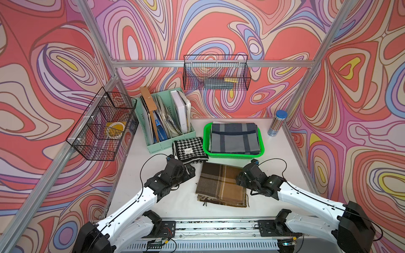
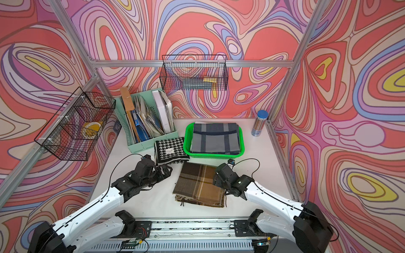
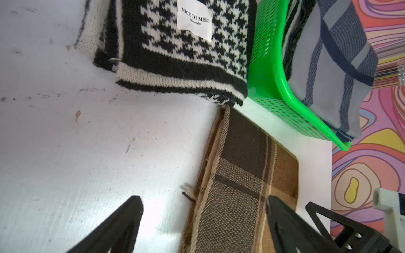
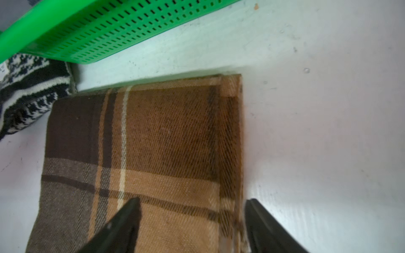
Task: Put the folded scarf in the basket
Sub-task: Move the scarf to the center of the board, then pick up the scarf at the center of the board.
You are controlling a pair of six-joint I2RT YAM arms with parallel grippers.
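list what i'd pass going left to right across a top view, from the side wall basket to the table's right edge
black wire basket → mint file organizer → houndstooth scarf → green basket → pencil tube; brown plaid scarf left out, it overlaps the green basket's span

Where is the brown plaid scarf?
In both top views, the brown plaid scarf lies flat between the left gripper and right gripper, near the green basket.
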